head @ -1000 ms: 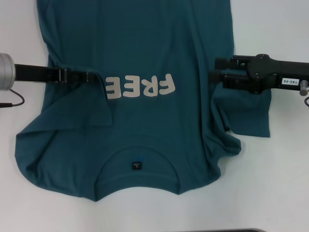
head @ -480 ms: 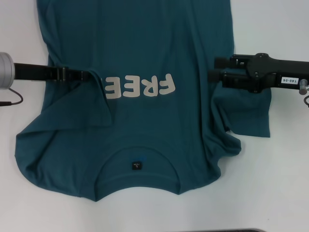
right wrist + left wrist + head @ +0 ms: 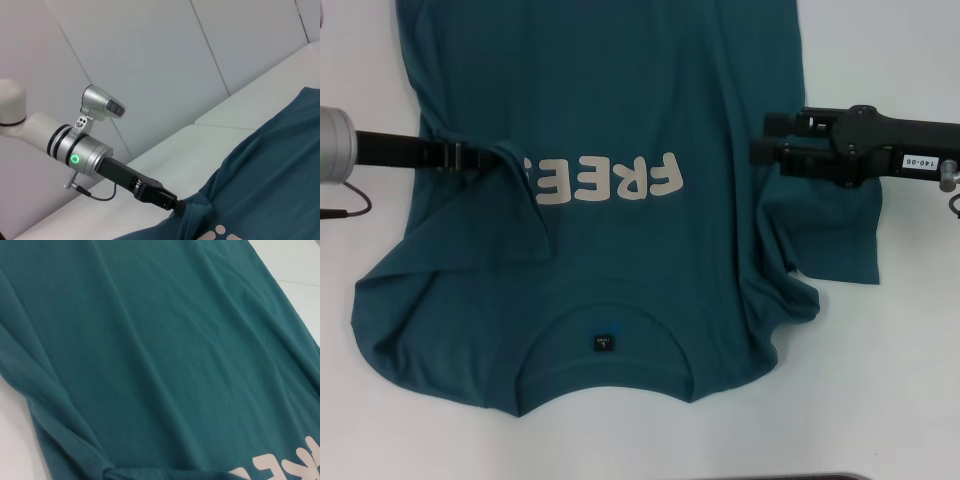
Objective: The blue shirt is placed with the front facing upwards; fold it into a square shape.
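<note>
Head view: the blue shirt (image 3: 610, 200) lies front up on the white desk (image 3: 880, 400), collar toward the robot, "FREE" lettering (image 3: 605, 180) across the chest. The left gripper (image 3: 512, 160) is closing on the shirt's left side fabric; compared with a second ago the raised fold has crept outward and now uncovers more of the lettering. Judgement: the left side fold is under way. The right gripper (image 3: 760, 152) sits at the shirt's right edge, barely moved; jaws part open.

Left wrist view: smooth teal front, lettering at the frame edge.

Right wrist view: the left gripper (image 3: 179, 206) is closing on bunched fabric.
</note>
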Action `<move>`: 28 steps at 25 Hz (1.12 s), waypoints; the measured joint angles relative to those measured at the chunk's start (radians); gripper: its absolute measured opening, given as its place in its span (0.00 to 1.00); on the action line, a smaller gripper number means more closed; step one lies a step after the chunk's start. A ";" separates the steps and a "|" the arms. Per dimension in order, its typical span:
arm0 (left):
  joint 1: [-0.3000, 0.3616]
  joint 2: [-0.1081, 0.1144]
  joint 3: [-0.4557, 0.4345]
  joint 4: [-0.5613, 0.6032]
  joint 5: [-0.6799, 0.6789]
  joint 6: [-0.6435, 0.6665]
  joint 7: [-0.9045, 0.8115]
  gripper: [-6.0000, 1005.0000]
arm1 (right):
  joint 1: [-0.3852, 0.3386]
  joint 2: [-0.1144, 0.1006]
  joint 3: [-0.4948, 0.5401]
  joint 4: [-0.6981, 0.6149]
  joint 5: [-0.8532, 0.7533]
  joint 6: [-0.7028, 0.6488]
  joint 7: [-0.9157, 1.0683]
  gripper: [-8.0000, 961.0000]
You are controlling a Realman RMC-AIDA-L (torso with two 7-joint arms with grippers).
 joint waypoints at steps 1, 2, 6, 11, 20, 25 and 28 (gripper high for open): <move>-0.001 -0.002 0.000 -0.002 -0.003 -0.002 0.000 0.14 | 0.000 0.000 0.000 0.000 0.000 0.000 0.000 0.52; -0.002 -0.004 0.000 -0.003 -0.004 -0.002 0.000 0.11 | 0.000 0.000 0.000 0.000 0.000 0.000 0.000 0.52; -0.009 -0.009 0.000 -0.007 -0.001 -0.003 0.000 0.00 | 0.000 0.000 0.000 0.000 0.000 0.001 0.000 0.52; -0.011 -0.018 0.000 -0.026 -0.001 0.003 0.001 0.00 | 0.000 0.001 0.000 0.000 0.000 0.002 0.000 0.52; -0.016 -0.043 0.053 -0.081 -0.004 0.014 0.000 0.01 | -0.002 0.002 0.000 0.000 0.000 0.002 0.000 0.52; -0.035 -0.052 0.077 -0.084 -0.004 0.014 0.000 0.01 | -0.002 0.002 0.000 0.000 0.000 0.002 0.000 0.52; -0.041 -0.054 0.088 -0.079 -0.005 0.008 0.000 0.01 | -0.002 0.002 0.000 0.000 0.000 0.001 -0.001 0.52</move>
